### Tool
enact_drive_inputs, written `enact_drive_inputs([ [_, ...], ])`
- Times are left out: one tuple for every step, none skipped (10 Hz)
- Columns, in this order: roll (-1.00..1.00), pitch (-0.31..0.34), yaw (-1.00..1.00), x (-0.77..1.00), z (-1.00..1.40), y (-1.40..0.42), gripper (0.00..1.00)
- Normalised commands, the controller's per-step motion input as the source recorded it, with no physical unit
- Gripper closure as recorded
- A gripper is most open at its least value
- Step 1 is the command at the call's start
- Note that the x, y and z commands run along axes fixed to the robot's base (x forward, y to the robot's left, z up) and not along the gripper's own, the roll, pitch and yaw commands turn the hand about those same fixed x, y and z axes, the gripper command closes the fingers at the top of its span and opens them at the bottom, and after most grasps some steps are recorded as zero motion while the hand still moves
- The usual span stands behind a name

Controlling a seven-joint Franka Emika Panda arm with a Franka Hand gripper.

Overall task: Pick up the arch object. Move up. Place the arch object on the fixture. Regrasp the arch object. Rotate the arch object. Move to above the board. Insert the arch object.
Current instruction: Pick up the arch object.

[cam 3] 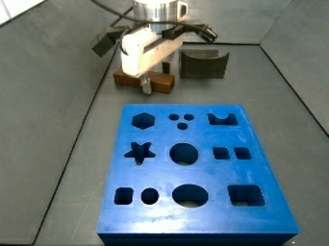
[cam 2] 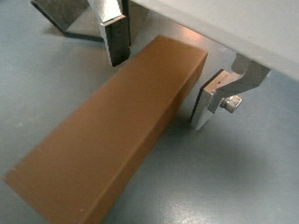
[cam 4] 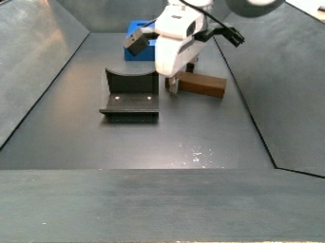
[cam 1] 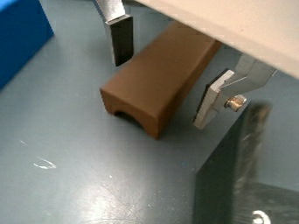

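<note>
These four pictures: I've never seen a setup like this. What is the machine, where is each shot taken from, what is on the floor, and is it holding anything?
The machine is a robot arm whose gripper has two flat silver fingers with dark pads. Two pictures come from cameras on its wrist, looking down past the fingers; the other two come from cameras fixed beside the grey floor.

Three things lie on that floor. The arch object is an orange-brown block; a wrist view shows the curved cut in its end. The board is a thick blue slab with shaped holes. The fixture is a dark bracket on a base plate.

The gripper is low over the arch object, one finger on each long side. In both wrist views a finger seems to stand slightly off the block, which lies on the floor, so nothing is lifted yet.
</note>
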Motion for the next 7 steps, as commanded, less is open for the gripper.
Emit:
enact_drive_inputs([
  [0.0, 0.0, 0.0, 0.0, 0.0, 0.0, 1.0],
  [0.0, 0.0, 0.0, 0.0, 0.0, 0.0, 1.0],
  [0.0, 0.0, 0.0, 0.0, 0.0, 0.0, 1.0],
  [0.0, 0.0, 0.0, 0.0, 0.0, 0.0, 1.0],
  [0.0, 0.0, 0.0, 0.0, 0.0, 0.0, 1.0],
  [0.0, 0.0, 0.0, 0.0, 0.0, 0.0, 1.0],
  [0.0, 0.0, 0.0, 0.0, 0.0, 0.0, 1.0],
])
